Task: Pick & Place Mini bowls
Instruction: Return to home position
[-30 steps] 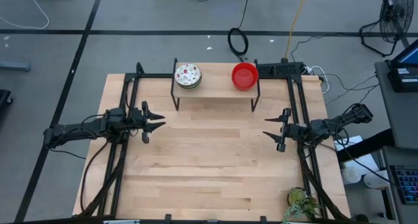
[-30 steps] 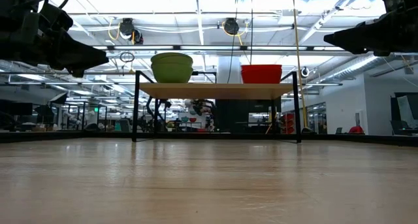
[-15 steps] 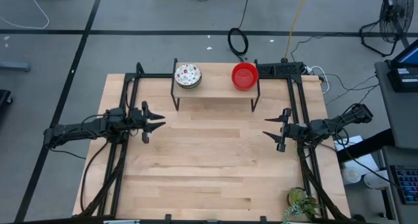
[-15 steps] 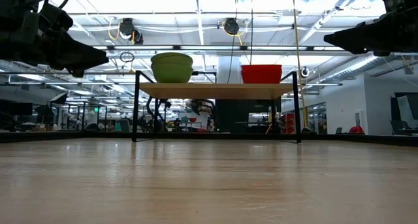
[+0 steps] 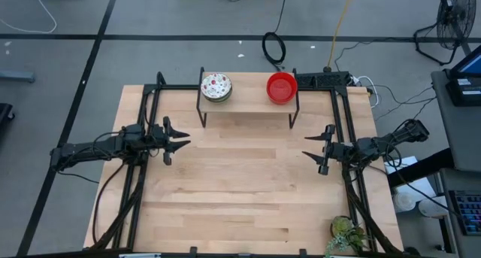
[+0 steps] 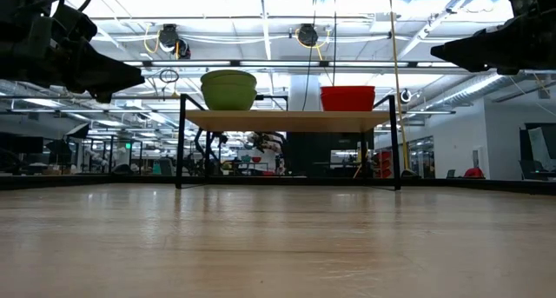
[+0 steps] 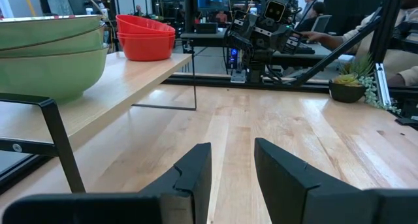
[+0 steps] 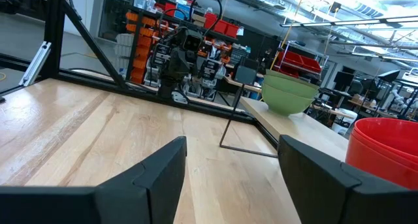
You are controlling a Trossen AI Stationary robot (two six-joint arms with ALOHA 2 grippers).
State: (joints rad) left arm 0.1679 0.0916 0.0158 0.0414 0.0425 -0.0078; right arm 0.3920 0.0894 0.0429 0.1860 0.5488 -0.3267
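Both stacks sit on the raised wooden shelf: small green round bowls beside glossy red round bowls. My left gripper and right gripper hover empty, jaws apart. I judge the bowls light, stiff and slick, so I'd pinch a rim.

A shelf stands at the middle of the far edge of the surface. On it sit two stacks of mini bowls, well apart: the left stack at its left end and the right stack at its right end. In front of the shelf, the left gripper hangs over the surface's left side and the right gripper over its right side, facing each other. A plant sits at the near right corner
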